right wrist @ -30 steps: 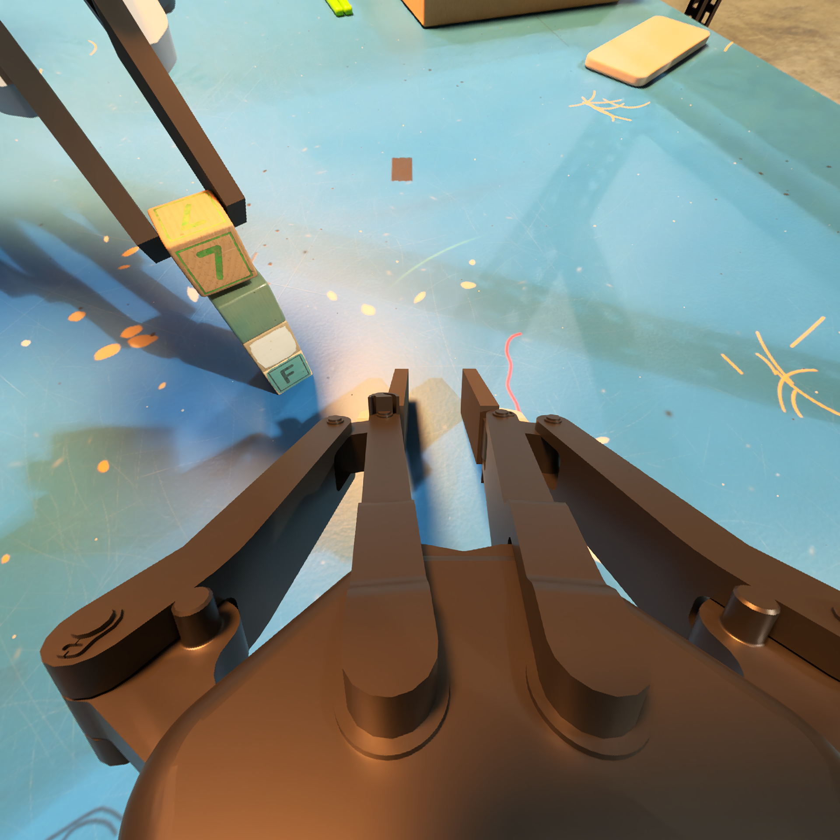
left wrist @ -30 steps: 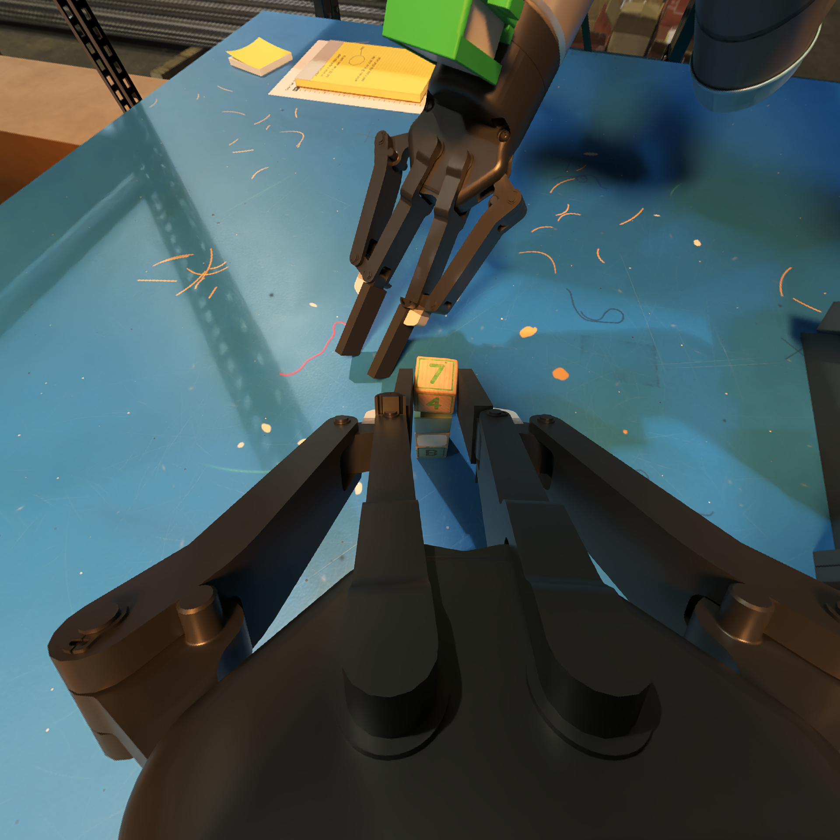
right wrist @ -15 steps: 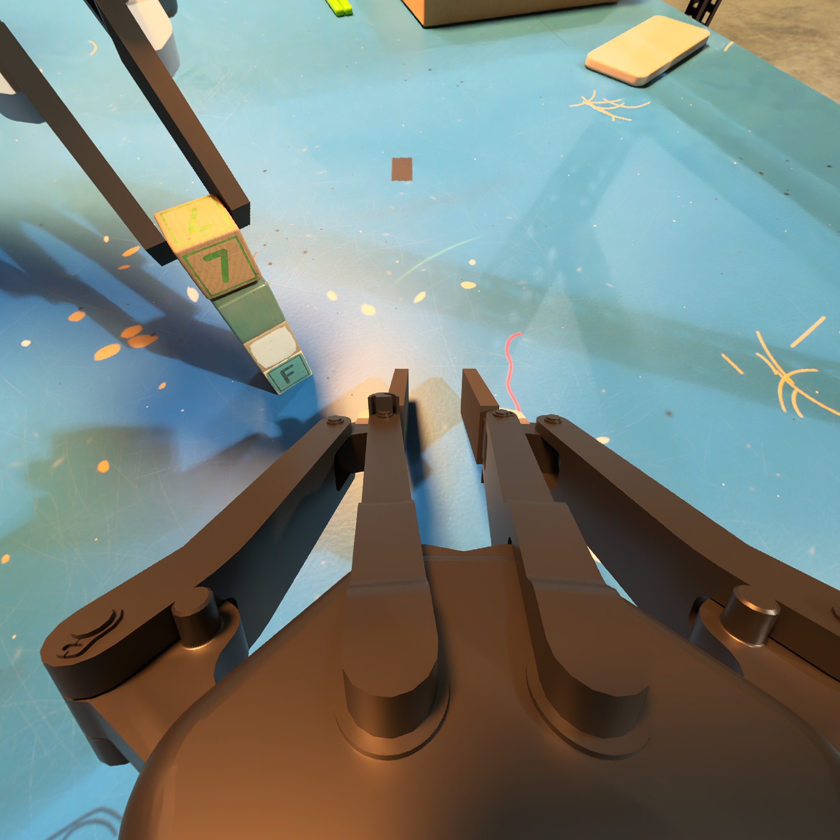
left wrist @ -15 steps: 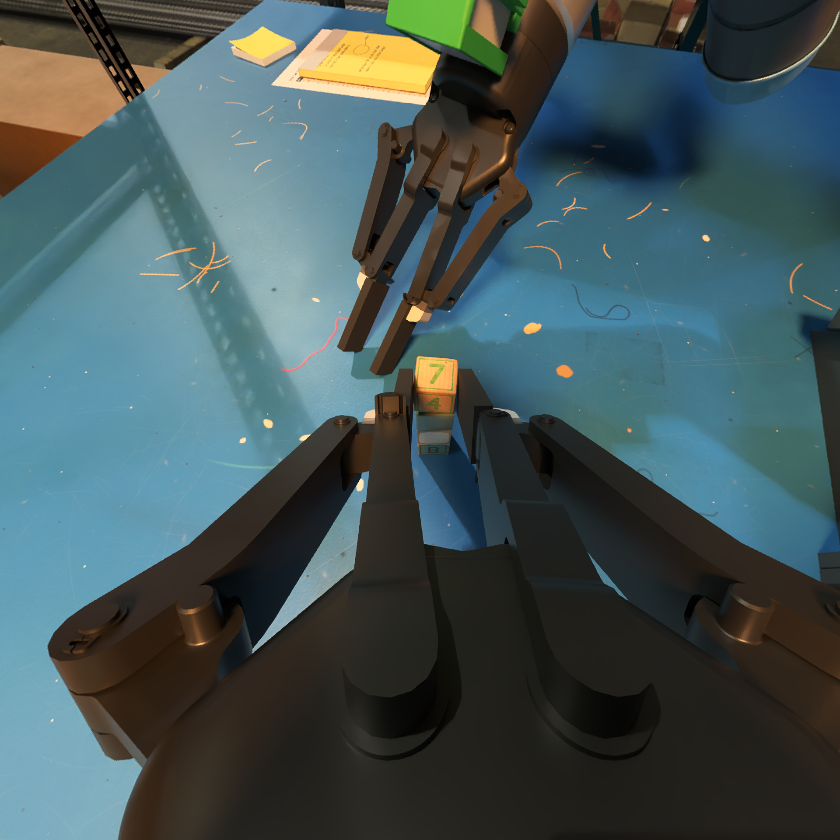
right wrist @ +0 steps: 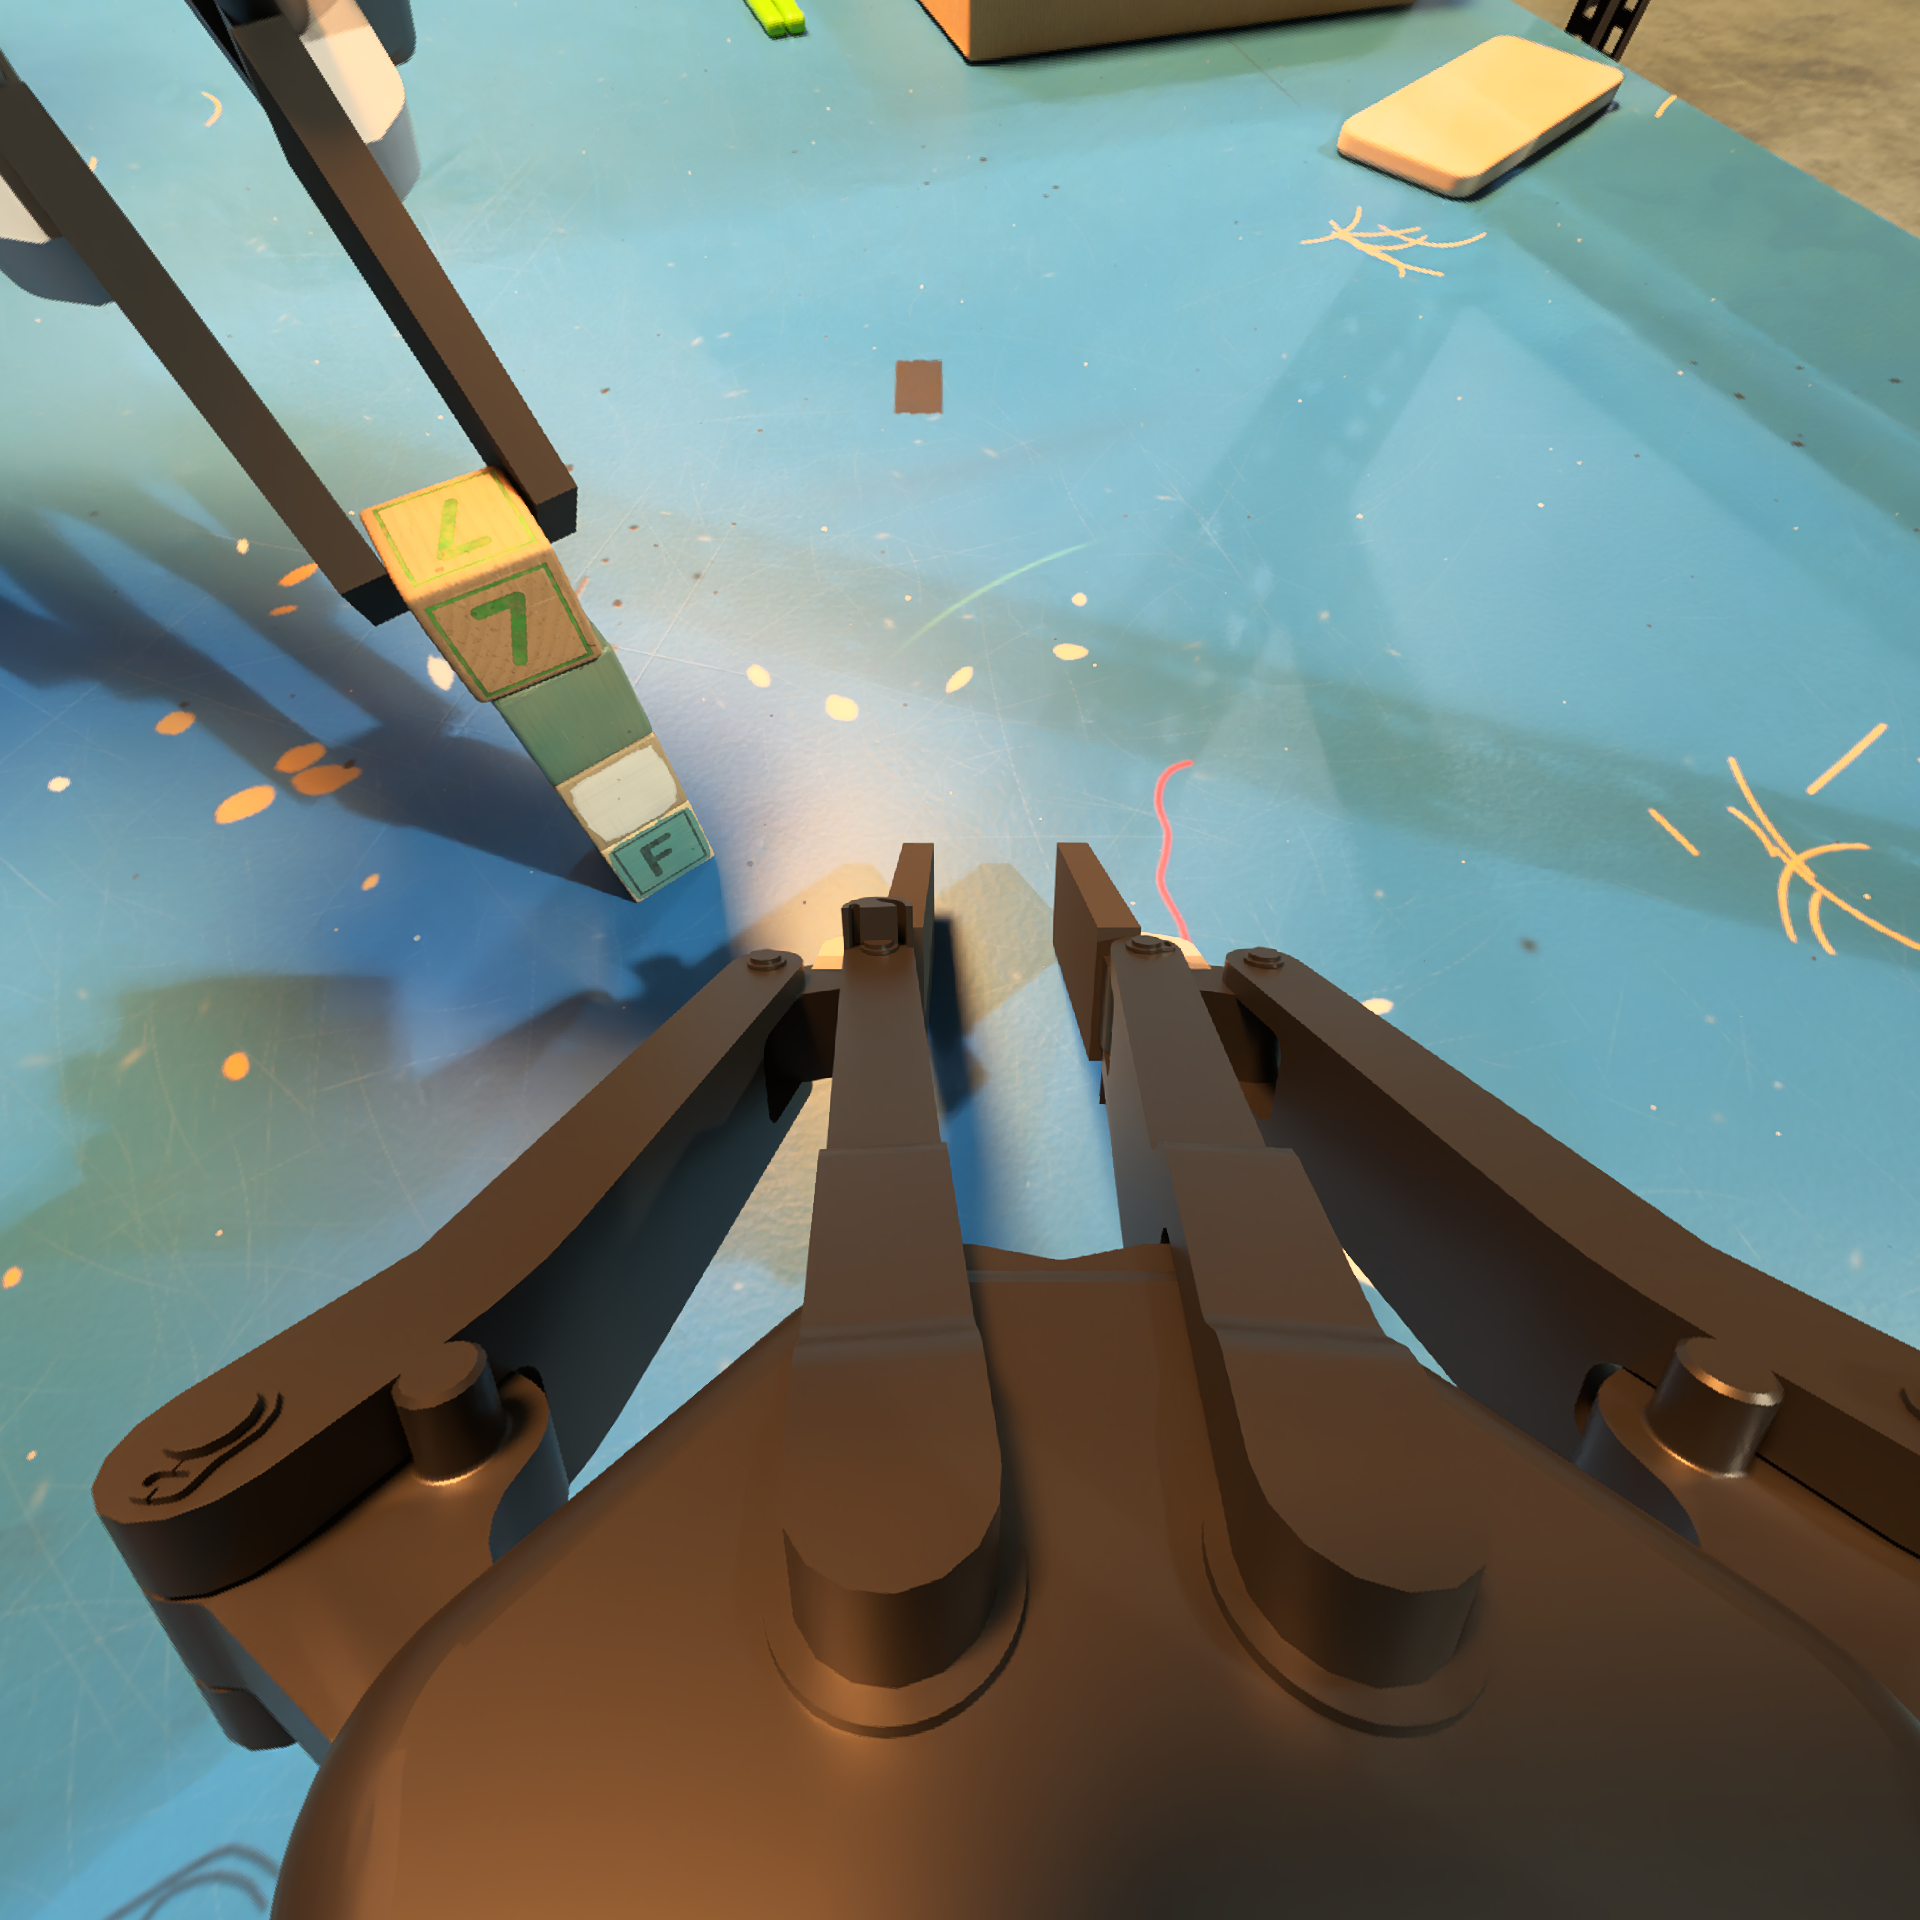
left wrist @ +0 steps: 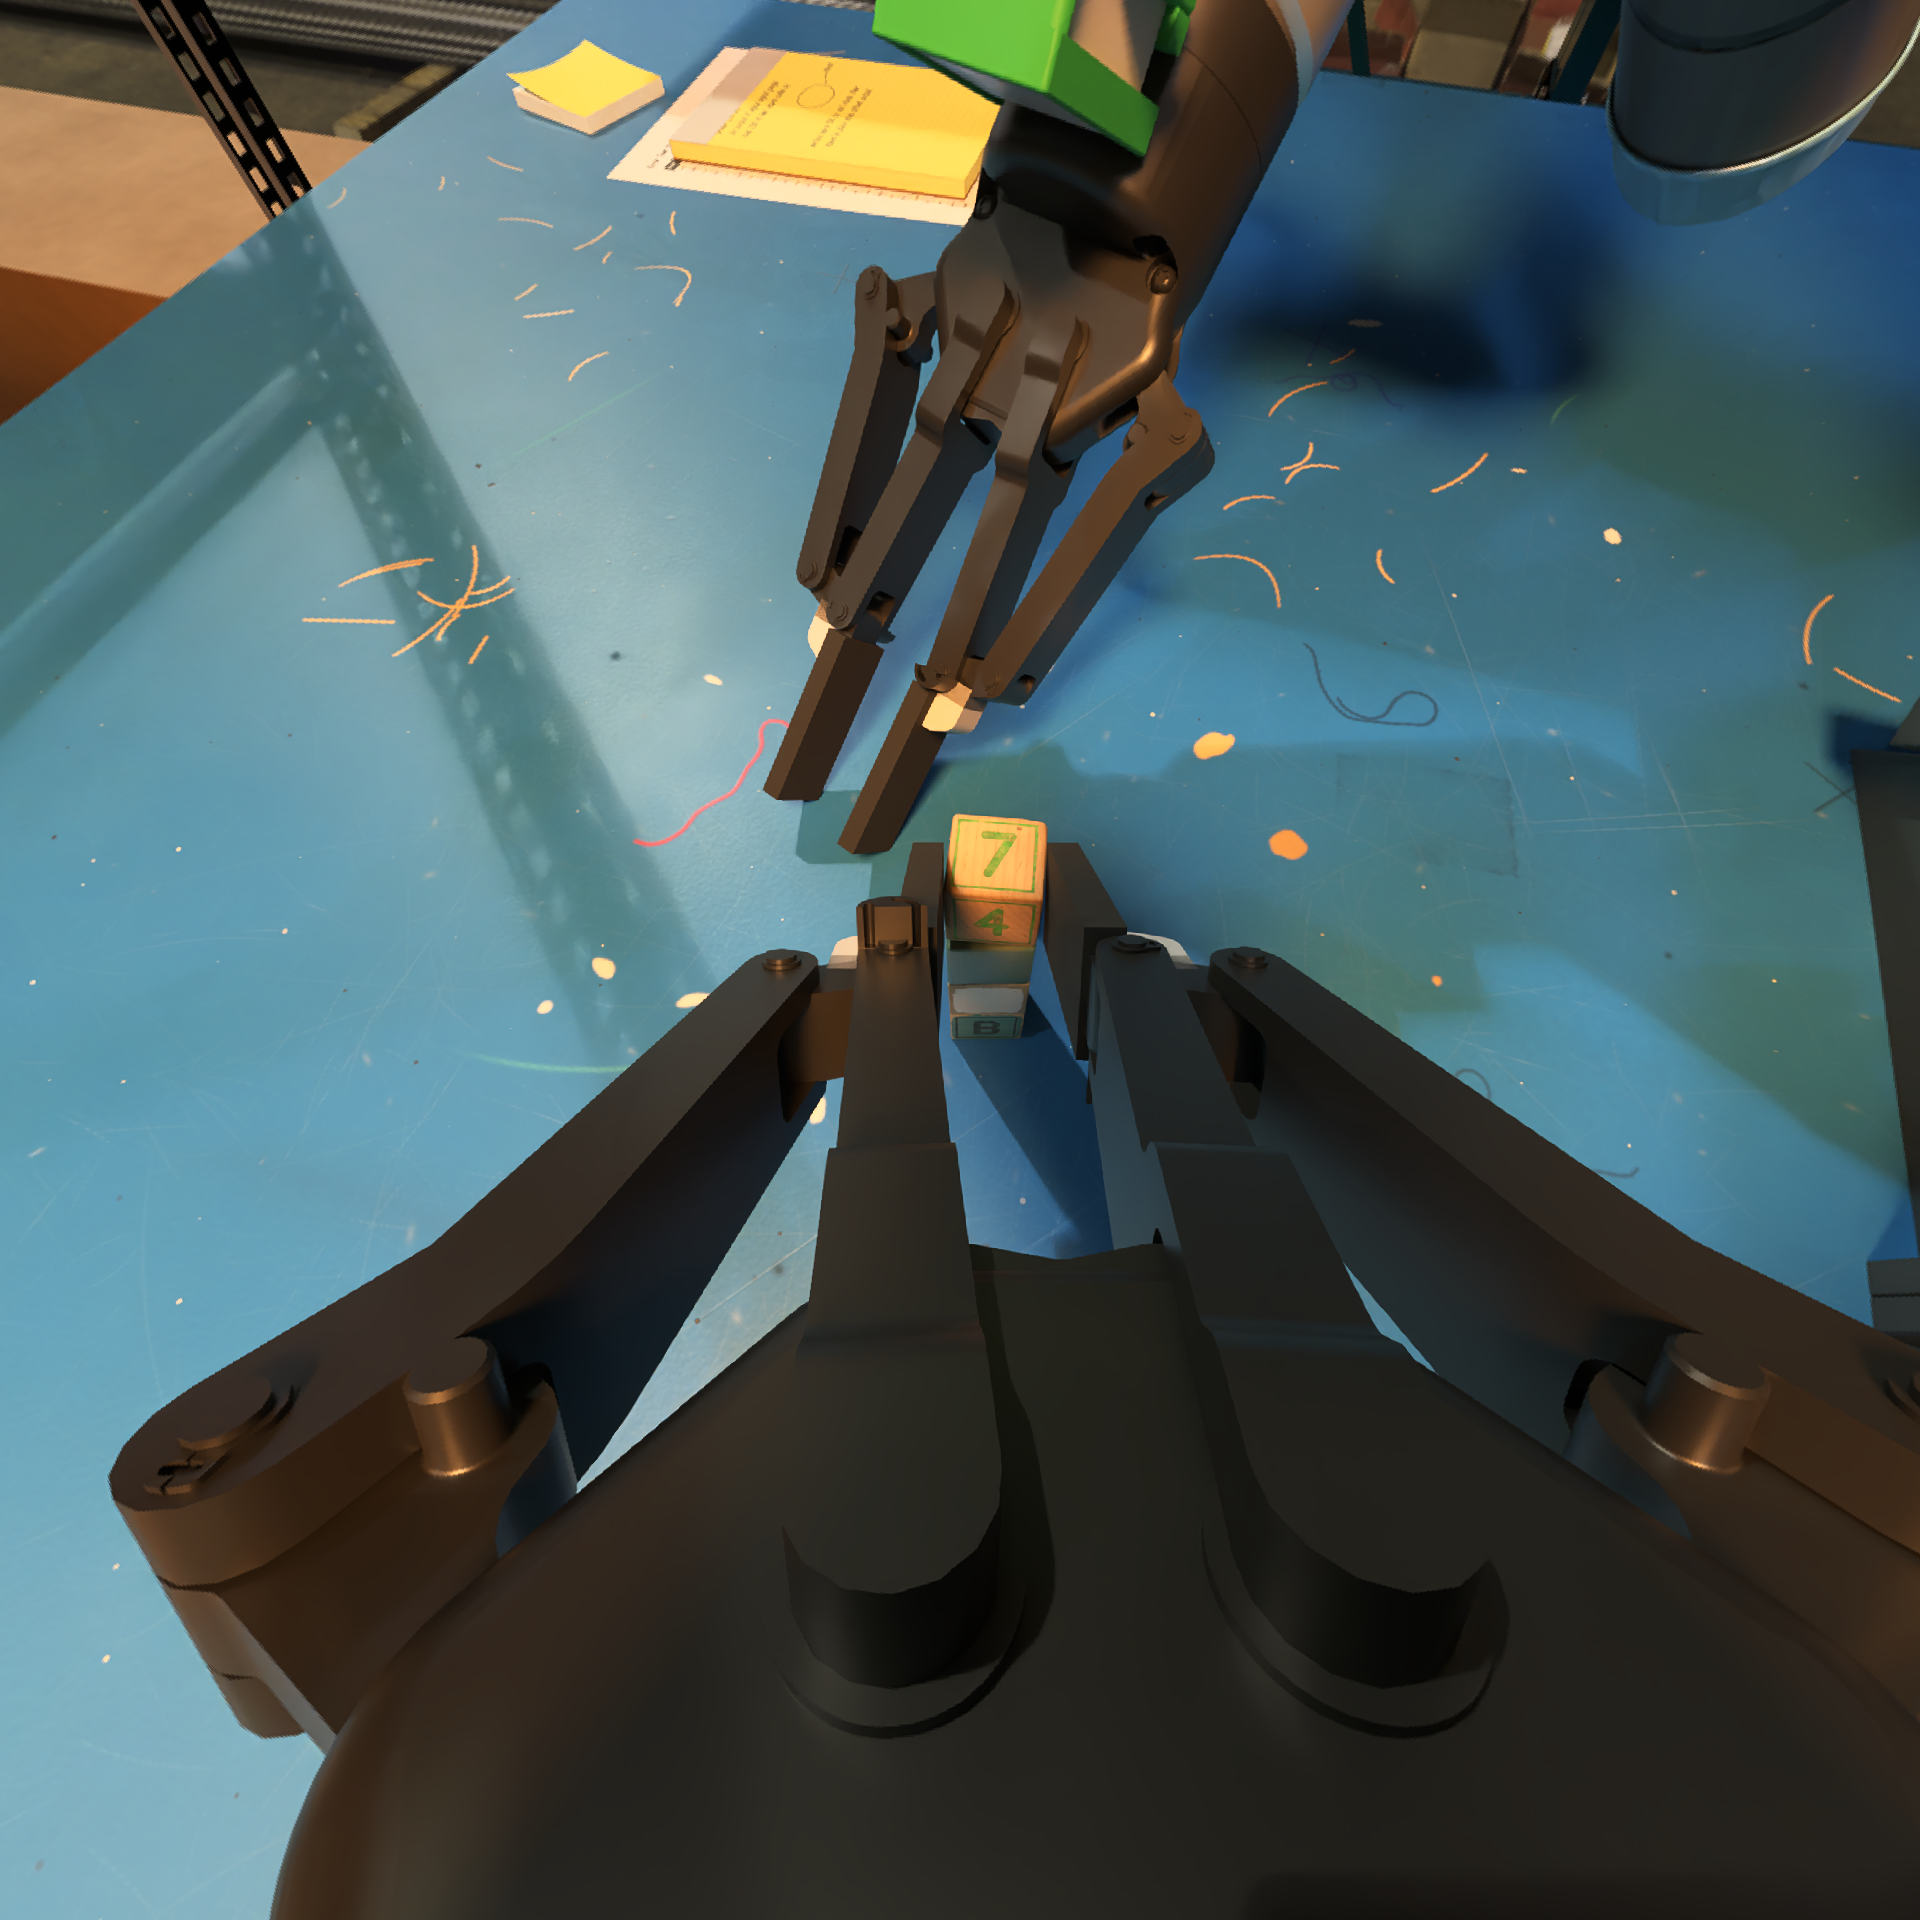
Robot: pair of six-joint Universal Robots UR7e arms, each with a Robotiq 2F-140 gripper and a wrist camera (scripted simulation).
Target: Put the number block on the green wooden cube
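The wooden number block (left wrist: 995, 857) with green digits sits on top of a stack: under it a green wooden cube (left wrist: 987, 961), then a white block (left wrist: 987, 1001) and a teal letter block (left wrist: 985, 1029). My left gripper (left wrist: 995, 868) is shut on the number block, one finger on each side. In the right wrist view the number block (right wrist: 509, 623) rests flush on the green cube (right wrist: 571, 707), with the left gripper (right wrist: 457, 556) pinching its top. My right gripper (right wrist: 992, 862) is open and empty, tips near the table just right of the stack; it also shows in the left wrist view (left wrist: 831, 816).
The blue table (left wrist: 312, 935) carries a yellow notepad (left wrist: 831, 130) and sticky notes (left wrist: 587, 83) at the far side. A red thread (right wrist: 1169, 831) lies by my right fingertips. A cream pad (right wrist: 1475, 109) and a cardboard box (right wrist: 1143, 16) lie beyond. A dark object (left wrist: 1891, 935) is at the right edge.
My left gripper has come down a little with the number block, which now sits squarely on the green cube. My right gripper has not moved.
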